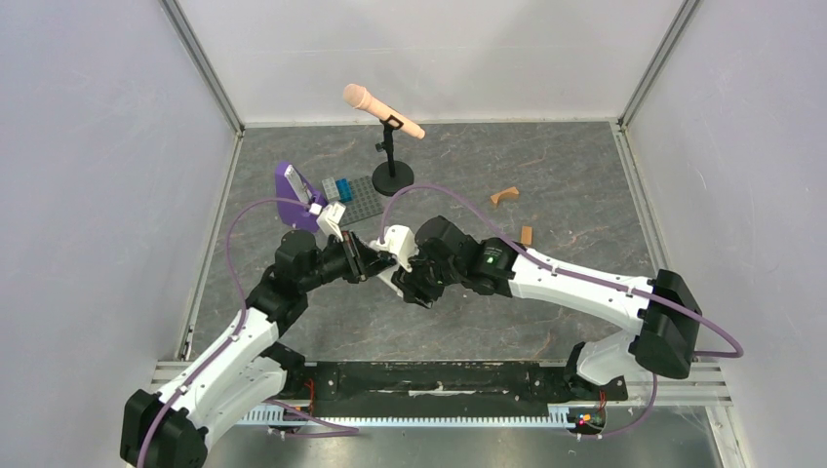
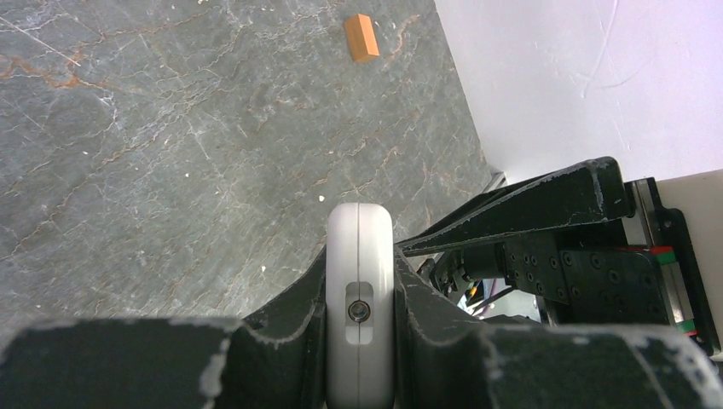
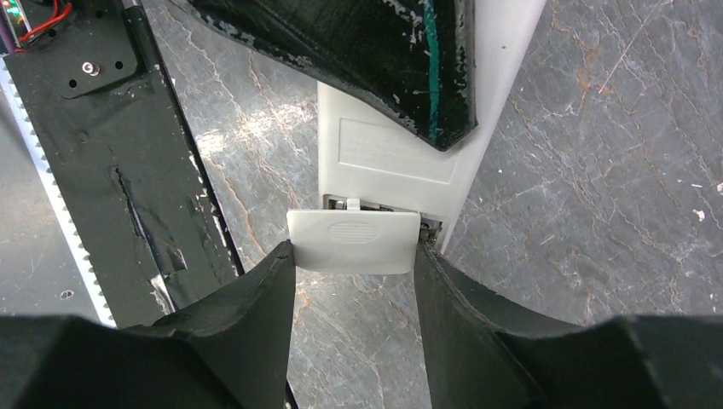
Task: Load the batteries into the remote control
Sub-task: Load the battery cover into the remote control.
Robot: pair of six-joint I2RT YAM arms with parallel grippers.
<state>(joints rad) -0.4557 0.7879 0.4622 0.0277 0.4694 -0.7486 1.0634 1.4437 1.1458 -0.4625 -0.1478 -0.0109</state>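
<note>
The white remote control (image 1: 395, 242) is held above the table between both arms. My left gripper (image 2: 360, 294) is shut on the remote control (image 2: 360, 256), seen edge-on with a small round port in its end. In the right wrist view its plain white back (image 3: 392, 153) faces the camera, with a left finger (image 3: 375, 51) across it. My right gripper (image 3: 354, 256) is shut on the white battery cover (image 3: 354, 241), which is off the remote control, showing a narrow gap of the compartment. No batteries show in any view.
A pink microphone (image 1: 382, 109) on a black stand (image 1: 393, 178) stands at the back. A purple stand with a grey slab (image 1: 293, 185) and a grey baseplate with blue bricks (image 1: 351, 195) lie behind the left arm. Tan blocks (image 1: 504, 195) (image 1: 527, 234) lie at right.
</note>
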